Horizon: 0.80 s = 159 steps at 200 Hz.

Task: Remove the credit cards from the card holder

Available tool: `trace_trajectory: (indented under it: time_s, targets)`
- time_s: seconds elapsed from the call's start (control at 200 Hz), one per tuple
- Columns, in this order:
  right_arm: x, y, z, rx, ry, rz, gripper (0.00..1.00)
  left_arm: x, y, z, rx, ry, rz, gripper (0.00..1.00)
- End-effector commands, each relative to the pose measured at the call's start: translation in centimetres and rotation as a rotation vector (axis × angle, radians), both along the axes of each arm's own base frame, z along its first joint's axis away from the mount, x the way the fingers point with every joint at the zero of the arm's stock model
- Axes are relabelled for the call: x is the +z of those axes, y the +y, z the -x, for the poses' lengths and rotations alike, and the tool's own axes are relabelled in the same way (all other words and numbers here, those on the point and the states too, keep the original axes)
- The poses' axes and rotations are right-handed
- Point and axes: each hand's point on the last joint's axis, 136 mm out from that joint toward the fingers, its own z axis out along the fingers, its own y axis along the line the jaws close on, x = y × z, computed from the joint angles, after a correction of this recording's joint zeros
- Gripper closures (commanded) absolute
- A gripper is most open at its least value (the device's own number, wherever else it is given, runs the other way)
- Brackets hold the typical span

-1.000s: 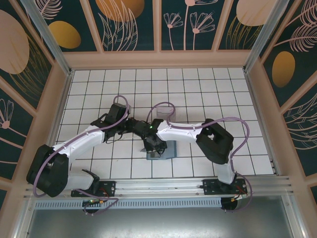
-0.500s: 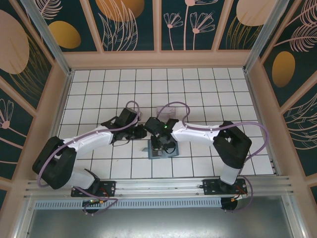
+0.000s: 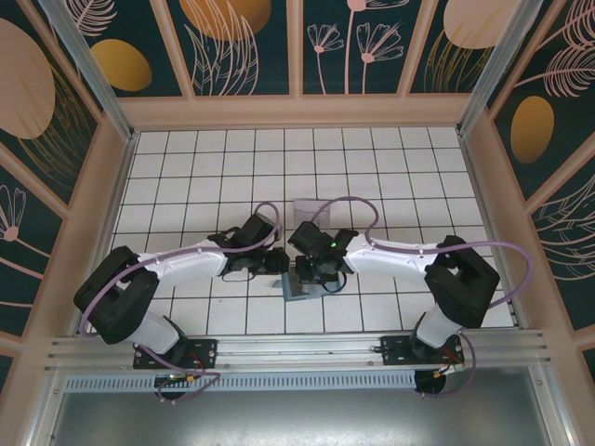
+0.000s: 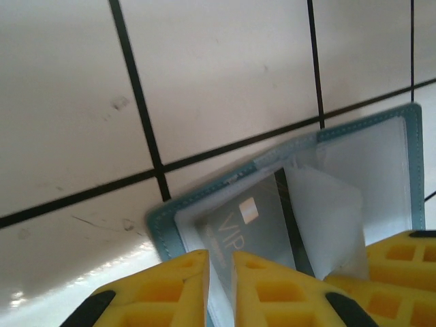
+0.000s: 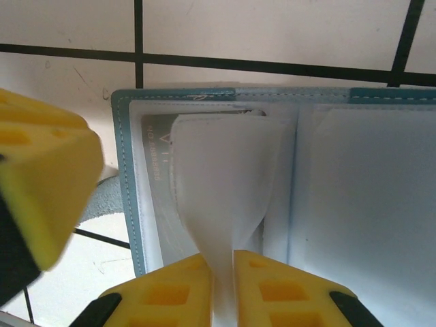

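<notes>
The slate-blue card holder (image 3: 299,290) lies open on the white tiles near the front middle, its stitched edge (image 4: 160,228) (image 5: 126,170) clear in both wrist views. A grey credit card (image 4: 252,225) marked VIP sits in its left pocket, numbers showing (image 5: 153,160). My left gripper (image 4: 219,272) (image 3: 284,263) is part open at the holder's left side, with the card's near edge and the pocket running between its fingers. My right gripper (image 5: 223,279) (image 3: 314,272) is shut on a clear plastic sleeve flap (image 5: 221,177) (image 4: 330,211), which is lifted off the card.
A clear plastic box (image 3: 311,212) stands about two tiles behind the holder. Both arms meet over the holder, so the left finger (image 5: 41,184) and the right finger (image 4: 402,255) are close together. Wooden walls (image 3: 121,177) ring the tiled floor.
The left gripper has travelled right and nearer, from open floor to the holder's left edge. The right gripper stayed at the holder while its elbow swung right.
</notes>
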Motion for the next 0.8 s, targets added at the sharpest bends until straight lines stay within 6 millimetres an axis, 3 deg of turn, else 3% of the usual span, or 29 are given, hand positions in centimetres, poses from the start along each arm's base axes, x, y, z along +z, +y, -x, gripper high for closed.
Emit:
trace_trajectory:
  time_s: [0.0,0.19,0.505,0.791]
  targets:
    - [0.8,0.1,-0.1,-0.025,-0.012,-0.063,0.83,-0.1,-1.6,0.7,-0.018,0.034,0.039,0.82]
    - [0.7,-0.8,0.0,-0.041,-0.013,-0.080,0.80,-0.9,-2.9,1.2,-0.039,0.063,0.027,0.82]
    - [1.2,-3.1,0.2,-0.078,-0.036,-0.076,0.76,-0.5,-4.2,1.0,-0.068,0.075,0.019,0.82]
    - [2.6,-6.9,-0.5,-0.154,-0.088,-0.041,0.72,-0.2,-6.4,0.8,-0.109,0.079,0.017,0.82]
